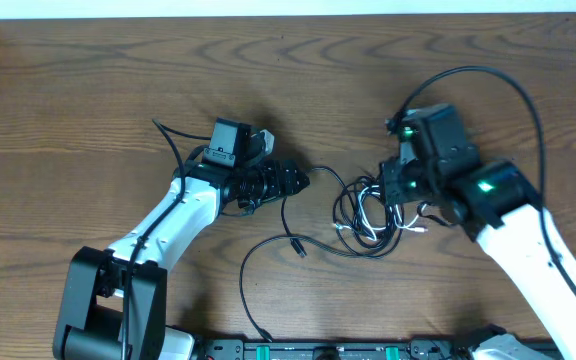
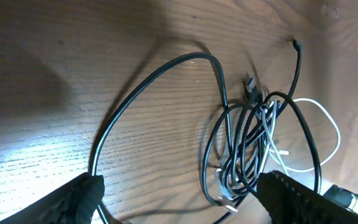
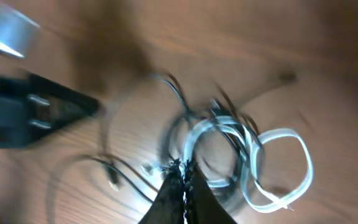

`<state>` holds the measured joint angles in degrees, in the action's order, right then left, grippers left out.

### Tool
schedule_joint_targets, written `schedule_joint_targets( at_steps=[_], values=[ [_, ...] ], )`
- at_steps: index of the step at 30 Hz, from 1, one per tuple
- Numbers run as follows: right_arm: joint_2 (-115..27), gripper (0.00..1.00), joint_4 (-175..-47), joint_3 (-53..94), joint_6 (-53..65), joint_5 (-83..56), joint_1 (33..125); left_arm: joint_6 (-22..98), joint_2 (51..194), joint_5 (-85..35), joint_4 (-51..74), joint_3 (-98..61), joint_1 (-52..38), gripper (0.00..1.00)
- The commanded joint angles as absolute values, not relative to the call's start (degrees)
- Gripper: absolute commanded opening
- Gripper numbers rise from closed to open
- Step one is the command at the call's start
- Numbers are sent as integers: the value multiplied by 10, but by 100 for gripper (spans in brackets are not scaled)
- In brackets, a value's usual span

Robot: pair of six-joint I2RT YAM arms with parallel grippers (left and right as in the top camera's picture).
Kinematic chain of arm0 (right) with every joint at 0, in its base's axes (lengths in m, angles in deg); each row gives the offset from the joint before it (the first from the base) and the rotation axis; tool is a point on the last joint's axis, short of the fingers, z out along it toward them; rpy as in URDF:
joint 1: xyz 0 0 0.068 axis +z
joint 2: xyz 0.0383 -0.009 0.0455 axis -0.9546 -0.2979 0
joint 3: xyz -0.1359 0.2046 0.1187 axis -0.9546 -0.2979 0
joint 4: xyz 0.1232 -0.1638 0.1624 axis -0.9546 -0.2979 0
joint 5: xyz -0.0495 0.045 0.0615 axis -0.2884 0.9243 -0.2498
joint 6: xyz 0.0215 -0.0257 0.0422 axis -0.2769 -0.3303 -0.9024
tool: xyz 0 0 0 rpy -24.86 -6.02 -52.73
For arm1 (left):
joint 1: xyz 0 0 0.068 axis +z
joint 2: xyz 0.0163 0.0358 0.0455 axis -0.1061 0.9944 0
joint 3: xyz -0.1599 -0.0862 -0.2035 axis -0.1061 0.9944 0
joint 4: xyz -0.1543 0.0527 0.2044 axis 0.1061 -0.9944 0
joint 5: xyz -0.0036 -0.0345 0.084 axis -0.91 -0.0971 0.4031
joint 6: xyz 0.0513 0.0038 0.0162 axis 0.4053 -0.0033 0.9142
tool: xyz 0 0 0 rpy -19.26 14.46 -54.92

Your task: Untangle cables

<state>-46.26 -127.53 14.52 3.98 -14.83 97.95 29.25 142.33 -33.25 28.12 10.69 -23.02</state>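
The cables (image 1: 368, 218) lie in a tangled bundle of thin black loops at mid-table, with one whitish strand (image 2: 329, 127) among them. One long black cable (image 1: 253, 262) trails from the bundle toward the front edge. My left gripper (image 1: 303, 180) stands open just left of the bundle. In the left wrist view the bundle (image 2: 247, 155) lies ahead of the left gripper (image 2: 185, 199), between its spread fingers. My right gripper (image 1: 396, 195) is over the bundle's right side. In the blurred right wrist view the right gripper (image 3: 183, 169) is shut, its tips pinching a pale strand of the cables (image 3: 219, 146).
The table (image 1: 88, 90) is bare dark wood. A thick black wire (image 1: 513, 85) arcs from the right arm over the back right. A small plug end (image 1: 299, 249) lies loose to the left of the bundle. A black rail (image 1: 348, 350) runs along the front edge.
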Motion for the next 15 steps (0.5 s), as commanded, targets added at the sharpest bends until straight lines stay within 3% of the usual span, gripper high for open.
schedule_joint_targets(
  at_steps=[1,6,11,15],
  values=[
    [-430,2,-1259,156,48,-93,973,288,1426,-338,280,109,-229,85],
    [-444,21,-1303,145,62,-138,973,288,1426,-338,280,109,-229,85],
    [-487,25,-1322,103,51,-138,973,288,1426,-338,280,109,-229,85],
    [-526,22,-1308,76,29,-112,973,288,1426,-338,280,109,-229,85]
  ],
)
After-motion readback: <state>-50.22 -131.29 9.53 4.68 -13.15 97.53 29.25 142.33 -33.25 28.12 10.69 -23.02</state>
